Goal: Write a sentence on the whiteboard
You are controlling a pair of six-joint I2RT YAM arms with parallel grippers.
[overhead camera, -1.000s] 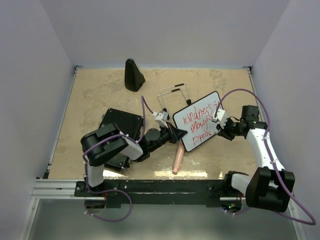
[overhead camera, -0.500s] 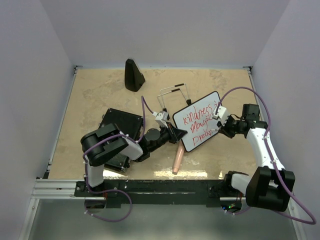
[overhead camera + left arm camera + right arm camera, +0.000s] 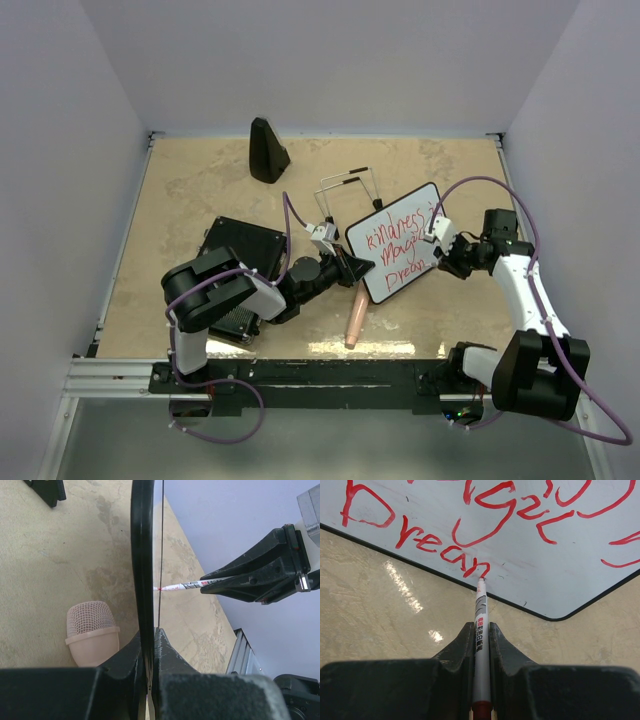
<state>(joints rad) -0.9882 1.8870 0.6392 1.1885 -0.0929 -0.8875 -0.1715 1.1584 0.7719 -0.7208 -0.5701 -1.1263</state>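
The whiteboard (image 3: 395, 255), white with a thin black frame, stands tilted in the middle of the table with red writing in three lines. My left gripper (image 3: 352, 268) is shut on its left edge; the left wrist view shows the frame (image 3: 142, 570) edge-on between the jaws. My right gripper (image 3: 445, 252) is shut on a white marker (image 3: 480, 630) with red print. Its tip touches the board (image 3: 530, 545) by the lower edge, at the end of the red word "Drean". The marker (image 3: 187, 585) also shows in the left wrist view, touching the board.
A pink microphone (image 3: 354, 318) lies on the table in front of the board. A black ribbed case (image 3: 240, 250) lies left under my left arm. A black cone-shaped object (image 3: 266, 150) stands at the back. The board's wire stand legs (image 3: 350, 185) stick out behind it.
My right gripper with the marker shifted slightly up then back down along the board's right side, and the last red word has grown a little. The left arm has not moved.
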